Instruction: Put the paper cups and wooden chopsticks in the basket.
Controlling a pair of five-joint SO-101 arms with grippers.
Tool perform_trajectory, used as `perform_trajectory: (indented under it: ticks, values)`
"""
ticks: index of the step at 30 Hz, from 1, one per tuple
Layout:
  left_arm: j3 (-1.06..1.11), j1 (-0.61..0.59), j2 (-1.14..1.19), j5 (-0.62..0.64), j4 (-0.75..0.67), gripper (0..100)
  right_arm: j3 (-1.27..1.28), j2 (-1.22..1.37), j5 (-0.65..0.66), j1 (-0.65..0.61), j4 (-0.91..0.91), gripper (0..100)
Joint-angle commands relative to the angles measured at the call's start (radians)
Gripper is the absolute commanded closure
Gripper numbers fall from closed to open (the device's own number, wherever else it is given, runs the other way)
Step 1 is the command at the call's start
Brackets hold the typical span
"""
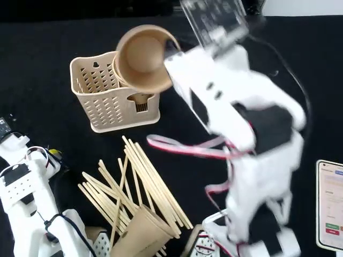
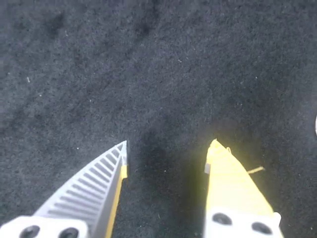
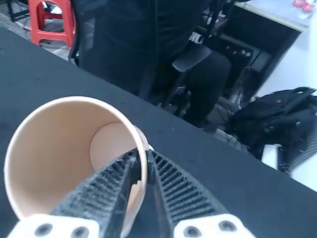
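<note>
Paper cup (image 1: 142,58) rim between clamped right fingers (image 3: 173,183), basket (image 1: 107,104) partly hidden beneath; left fingers (image 2: 94,183) apart.

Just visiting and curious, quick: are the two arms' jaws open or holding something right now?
Left gripper: open, holding nothing.
Right gripper: closed on the wall of a cup.

A beige slotted plastic basket (image 1: 107,107) is sitting left of centre on the black cloth table (image 1: 43,53). A brown round paper cup (image 1: 142,56), pinched in the right gripper (image 3: 143,154), is hanging over its right rim. Pale thin wooden chopsticks (image 1: 136,182) are lying before the basket, a second brown paper cup (image 1: 142,235) lying across their near end.
</note>
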Motion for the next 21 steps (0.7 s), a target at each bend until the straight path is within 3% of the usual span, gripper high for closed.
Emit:
perform_trajectory:
  ticks: [1, 11, 17, 21]
  values:
    - [-0.001, 0.012, -0.021, 0.006, -0.015, 74, -0.203, 0.162, -0.014, -0.040, 0.018, 98.8]
    - [0.008, 0.012, -0.021, 0.006, -0.020, 74, -0.380, 0.447, -0.011, -0.002, 0.112, 96.4]
    - [0.007, 0.012, -0.021, 0.006, -0.021, 74, -0.515, 0.430, -0.018, -0.008, 0.238, 69.8]
    - [0.007, 0.012, -0.021, 0.006, -0.021, 74, -0.509, 0.366, -0.017, 0.000, 0.322, 76.6]
